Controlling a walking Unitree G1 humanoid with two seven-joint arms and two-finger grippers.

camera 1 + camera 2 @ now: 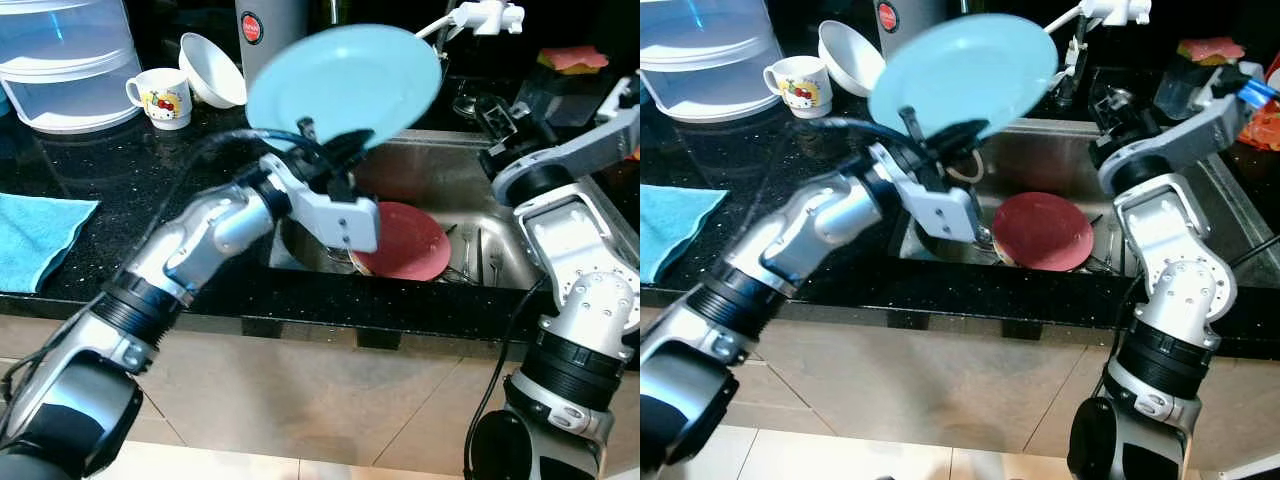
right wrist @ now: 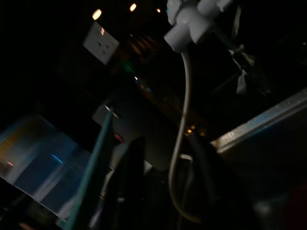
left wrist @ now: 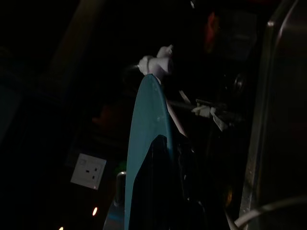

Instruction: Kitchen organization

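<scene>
Left eye view first: we have the left gripper [image 1: 325,150] pinching the lower edge of a light blue plate [image 1: 345,78], and it holds it tilted in the air above the steel sink [image 1: 420,160]. From the sink's middle, that plate sits up at about 11 o'clock. Down in the basin a red plate [image 1: 410,242] lies tilted, with cutlery [image 1: 478,262] just beside it at 3 o'clock. Our right gripper [image 1: 1110,110] reaches over the sink's far right corner, near the white tap head [image 1: 487,16]; we cannot tell whether its fingers are spread or pressed together. Off at 10 o'clock on the black counter [image 1: 100,170] stand a white cartoon mug [image 1: 163,97] and a tipped white bowl [image 1: 212,68], with a blue cloth [image 1: 35,235] at 9 o'clock.
</scene>
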